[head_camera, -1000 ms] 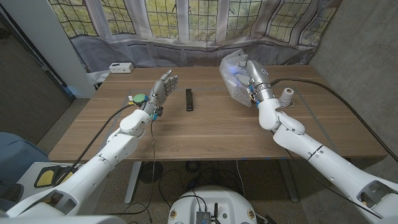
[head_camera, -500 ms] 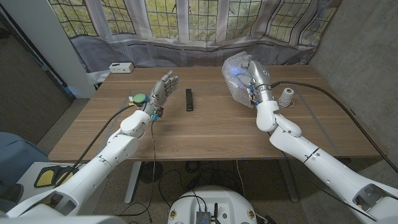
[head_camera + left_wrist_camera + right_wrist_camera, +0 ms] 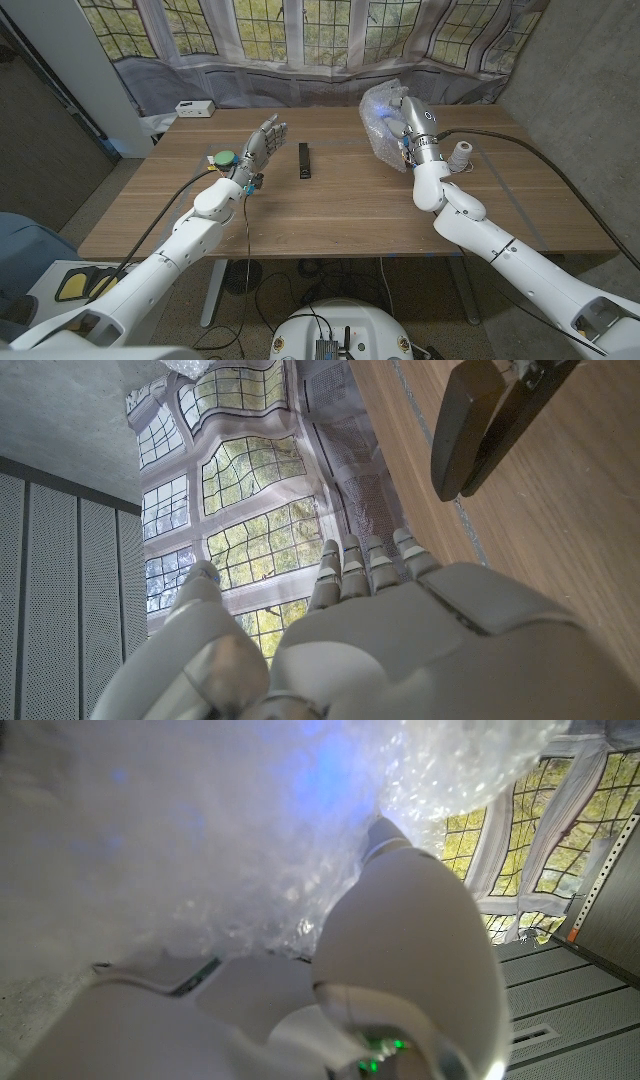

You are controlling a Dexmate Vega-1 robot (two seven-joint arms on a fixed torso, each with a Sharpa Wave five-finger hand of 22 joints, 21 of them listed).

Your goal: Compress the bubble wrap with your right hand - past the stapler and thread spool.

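While the right hand [image 3: 409,122] is holding the bubble wrap [image 3: 381,125] up above the right part of the wooden counter [image 3: 330,215], the crumpled wrap is bunching around its fingers, and the right wrist view is showing the clear bubbled film [image 3: 250,830] lying tight against the hand [image 3: 300,1010]. Just beside that forearm, a white thread spool [image 3: 460,153] is standing upright on the counter. Near the counter's middle a black stapler [image 3: 304,161] is lying lengthwise, well apart from the wrap; the left wrist view is showing it too [image 3: 490,420]. Left of it, the left hand [image 3: 258,146] is staying released, fingers straight and close together, holding nothing. A green round object [image 3: 223,158] is sitting just beside that hand.
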